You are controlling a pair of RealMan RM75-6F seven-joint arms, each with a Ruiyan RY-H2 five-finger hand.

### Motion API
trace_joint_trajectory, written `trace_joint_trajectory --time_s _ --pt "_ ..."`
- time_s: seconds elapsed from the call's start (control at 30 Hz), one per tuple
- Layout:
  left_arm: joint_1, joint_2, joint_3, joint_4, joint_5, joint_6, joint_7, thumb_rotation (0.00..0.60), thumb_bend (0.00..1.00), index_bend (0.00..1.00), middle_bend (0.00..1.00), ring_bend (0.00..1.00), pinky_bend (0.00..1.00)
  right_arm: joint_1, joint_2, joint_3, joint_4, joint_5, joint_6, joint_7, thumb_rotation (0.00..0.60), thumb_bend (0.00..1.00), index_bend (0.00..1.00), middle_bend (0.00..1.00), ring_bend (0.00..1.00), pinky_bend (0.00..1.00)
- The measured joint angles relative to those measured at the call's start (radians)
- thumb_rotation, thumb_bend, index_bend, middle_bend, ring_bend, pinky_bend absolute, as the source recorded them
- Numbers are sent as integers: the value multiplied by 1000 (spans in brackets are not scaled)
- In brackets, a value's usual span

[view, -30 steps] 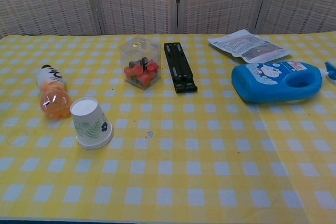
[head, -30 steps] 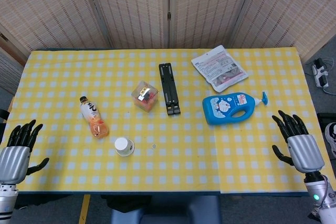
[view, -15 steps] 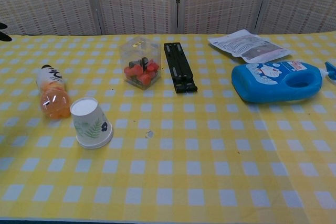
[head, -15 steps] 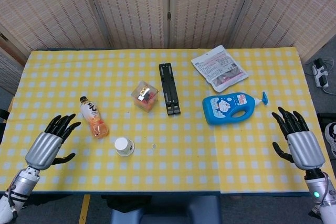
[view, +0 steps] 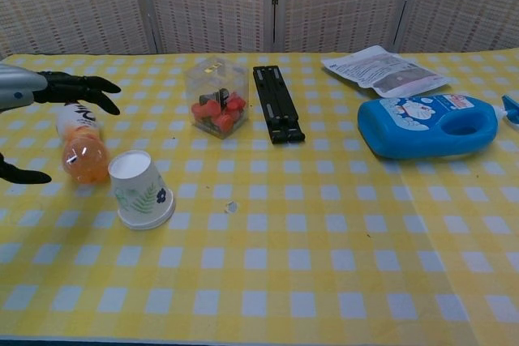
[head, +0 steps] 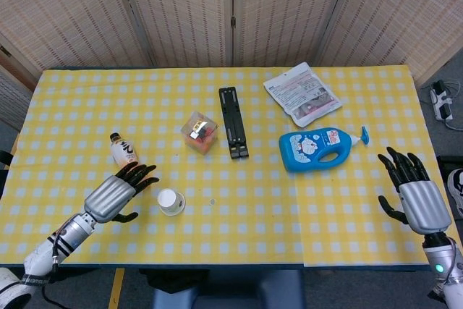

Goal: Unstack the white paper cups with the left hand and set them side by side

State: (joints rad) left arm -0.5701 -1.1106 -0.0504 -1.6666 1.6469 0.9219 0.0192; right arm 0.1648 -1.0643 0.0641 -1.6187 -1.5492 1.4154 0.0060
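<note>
I had a table (head: 239,236) under a yellow checked cloth; on it the cups (head: 171,202) sat upside down near the front left; a juice bottle (head: 126,157) lay just left of them; a clear box (head: 200,132) of red bits sat mid-table beside a black stand (head: 233,121); a blue bottle (head: 320,148) lay on its side to the right; a white packet (head: 302,92) lay behind it.

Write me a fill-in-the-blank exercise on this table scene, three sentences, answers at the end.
1. The left hand hovers open beside the upside-down paper cups, holding ____.
2. The orange drink bottle lies on its ____.
3. The blue detergent bottle lies nearest the robot's ____ hand.

Answers: nothing; side; right
</note>
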Motion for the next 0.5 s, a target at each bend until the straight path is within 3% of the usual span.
trace_joint_trajectory --time_s 0.5 --pt "-82 -90 -9 22 -82 -62 42 600 354 242 38 30 0 -6 -5 -7 21 0 7 25 600 390 0 0 68 0"
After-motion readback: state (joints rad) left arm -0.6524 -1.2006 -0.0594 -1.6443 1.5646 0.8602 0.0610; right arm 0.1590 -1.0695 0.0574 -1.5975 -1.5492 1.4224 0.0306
